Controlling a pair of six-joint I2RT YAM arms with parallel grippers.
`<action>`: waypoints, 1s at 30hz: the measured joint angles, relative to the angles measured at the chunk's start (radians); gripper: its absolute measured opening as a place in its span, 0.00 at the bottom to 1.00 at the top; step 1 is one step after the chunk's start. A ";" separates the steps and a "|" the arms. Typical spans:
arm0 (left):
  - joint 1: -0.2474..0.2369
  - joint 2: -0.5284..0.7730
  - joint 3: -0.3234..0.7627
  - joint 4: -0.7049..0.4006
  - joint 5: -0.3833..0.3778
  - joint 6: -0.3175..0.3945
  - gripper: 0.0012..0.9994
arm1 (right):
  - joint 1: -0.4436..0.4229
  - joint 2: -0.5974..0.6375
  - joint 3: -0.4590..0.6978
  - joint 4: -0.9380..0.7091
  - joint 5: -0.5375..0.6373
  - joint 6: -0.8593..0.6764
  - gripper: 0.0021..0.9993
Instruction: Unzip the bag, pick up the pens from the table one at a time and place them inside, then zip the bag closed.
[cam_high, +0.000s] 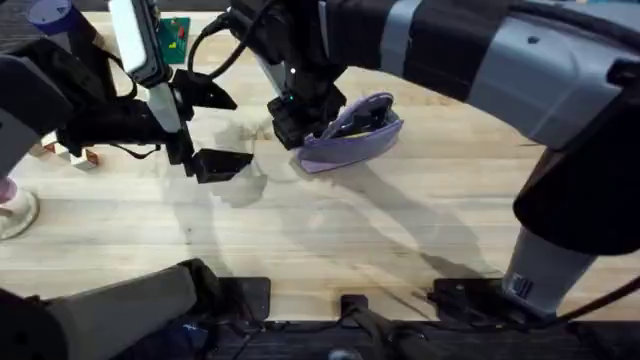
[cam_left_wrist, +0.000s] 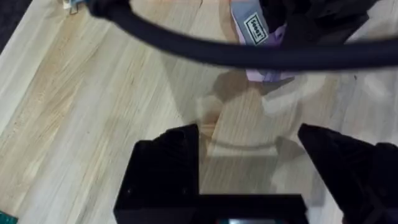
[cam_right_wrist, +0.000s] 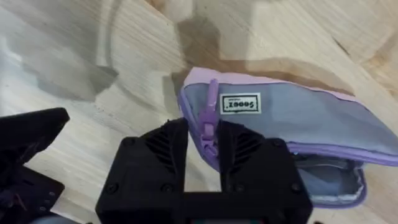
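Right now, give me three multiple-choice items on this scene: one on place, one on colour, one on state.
1. Where is the right gripper?
A. at the end of the soft lavender fabric pouch
B. over a bare corner of the pale wooden table
C. beside the left arm's base

2. What colour is the pouch's zipper pull?
A. black
B. purple
C. green

3. How are the left gripper fingers?
A. shut on a pen
B. shut on the pouch
C. open, holding nothing

A: the black fingers sit at the pouch's end.
B: the pull matches the pouch trim.
C: bare table shows between them.
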 joint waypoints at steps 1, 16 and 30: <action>0.000 0.000 0.000 0.000 0.000 0.000 0.99 | 0.000 0.000 0.000 0.000 0.000 0.000 0.25; 0.000 0.000 0.000 0.000 0.000 0.000 0.99 | 0.000 0.000 0.000 0.002 0.001 0.000 0.03; 0.000 0.000 0.000 0.000 0.000 0.000 0.99 | 0.000 0.000 0.105 -0.062 0.005 0.000 0.03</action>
